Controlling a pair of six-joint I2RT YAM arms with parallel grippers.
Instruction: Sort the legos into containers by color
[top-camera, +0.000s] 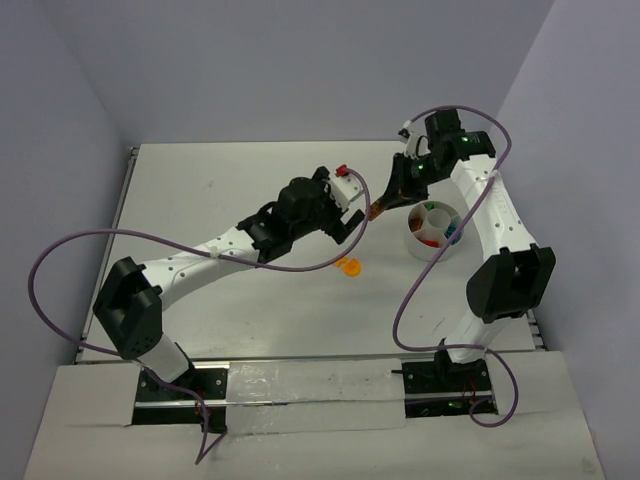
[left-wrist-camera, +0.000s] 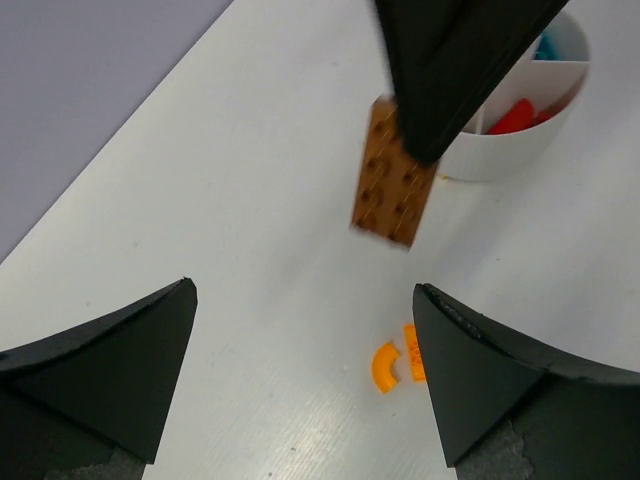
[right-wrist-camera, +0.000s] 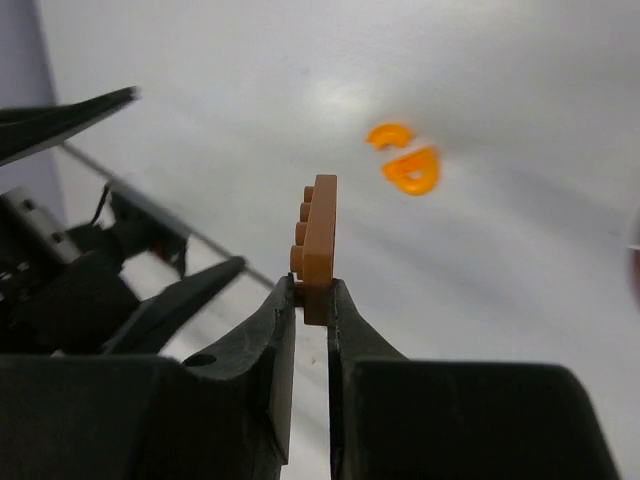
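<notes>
My right gripper (right-wrist-camera: 311, 290) is shut on a brown flat plate (right-wrist-camera: 319, 245) and holds it in the air left of the white divided bowl (top-camera: 417, 246). The plate also shows in the left wrist view (left-wrist-camera: 392, 190) and the top view (top-camera: 379, 211). The bowl (left-wrist-camera: 520, 150) holds red and teal bricks. Two orange curved pieces (top-camera: 349, 266) lie on the table; they also show in the left wrist view (left-wrist-camera: 386, 366) and the right wrist view (right-wrist-camera: 406, 155). My left gripper (left-wrist-camera: 305, 375) is open and empty above the table, just behind the orange pieces.
The left arm's wrist with a red knob (top-camera: 342, 170) sits close to the right gripper (top-camera: 392, 200) in the middle of the table. The table's edges and grey walls surround the work area.
</notes>
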